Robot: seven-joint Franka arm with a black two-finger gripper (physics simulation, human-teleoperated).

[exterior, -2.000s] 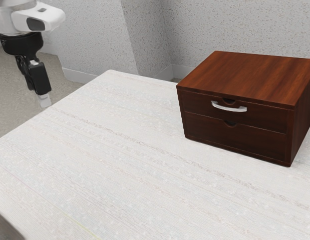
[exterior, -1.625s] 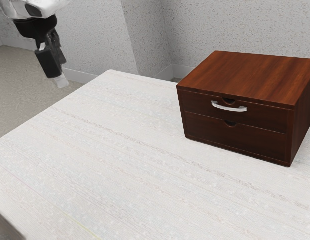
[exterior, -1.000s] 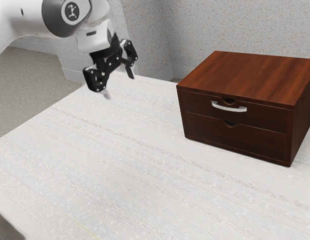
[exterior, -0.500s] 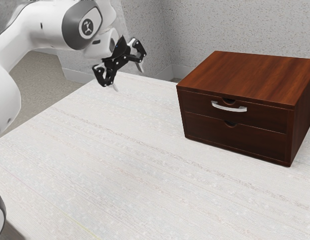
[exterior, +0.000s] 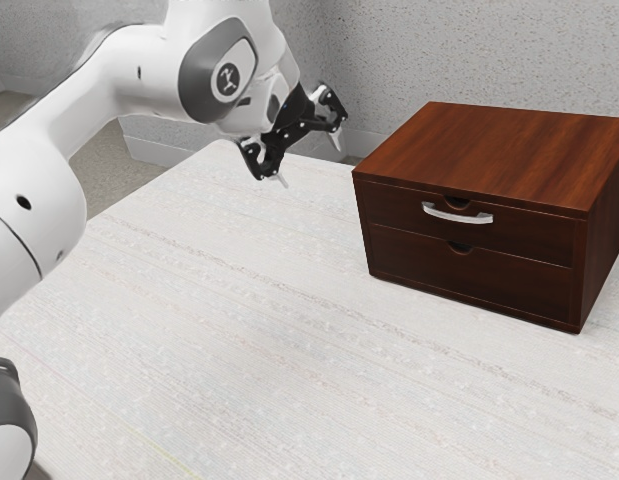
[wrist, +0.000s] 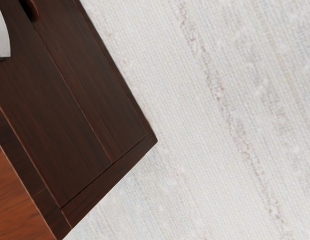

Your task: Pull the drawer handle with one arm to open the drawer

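Shows a curved silver-grey metal drawer handle (exterior: 457, 213) fixed across a small notch on the upper drawer front (exterior: 529, 232) of a dark reddish-brown, two-drawer wooden cabinet (exterior: 499, 150), that front flush with the one below and shut. Places the cabinet on a pale, woven-textured white tabletop (exterior: 239, 330) at the exterior view's right, near the grey speckled wall (exterior: 469, 50). Leaves the black two-finger gripper (exterior: 310, 163), jaws spread wide around nothing, in the air over the tabletop to the exterior view's left of the cabinet, well apart from the handle, on its white arm (exterior: 139, 70).
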